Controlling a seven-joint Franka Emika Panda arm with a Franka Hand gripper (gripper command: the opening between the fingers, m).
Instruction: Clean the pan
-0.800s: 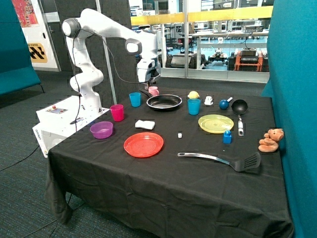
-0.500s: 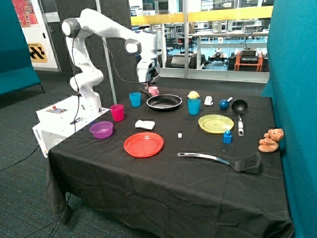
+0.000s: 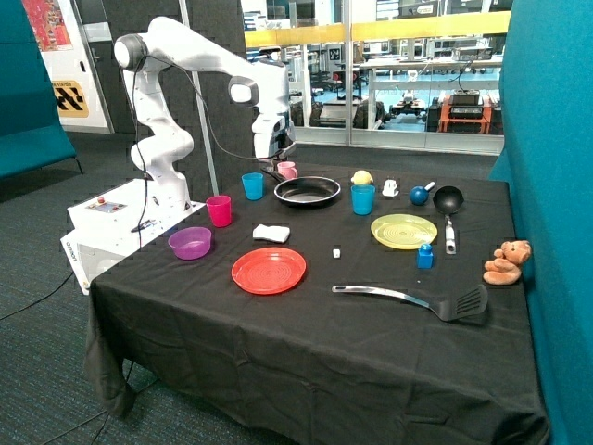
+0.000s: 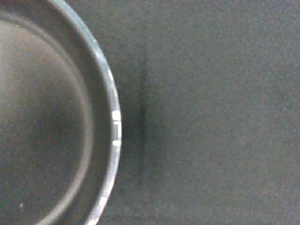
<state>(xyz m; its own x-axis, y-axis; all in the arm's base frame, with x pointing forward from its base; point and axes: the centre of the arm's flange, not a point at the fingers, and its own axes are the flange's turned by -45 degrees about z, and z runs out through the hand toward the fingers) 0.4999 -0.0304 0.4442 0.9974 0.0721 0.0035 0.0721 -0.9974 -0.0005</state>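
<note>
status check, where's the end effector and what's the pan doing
End effector above pan handle, grip state unclear. Pan on table, looks empty. Pink cup and blue cup close by.

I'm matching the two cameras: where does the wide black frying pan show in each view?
Outside view: the wide black frying pan sits at the table's far side, between the blue cups, below the gripper.
Wrist view: its shiny rim curves along one edge.
Shared landmark: the black tablecloth.
</note>
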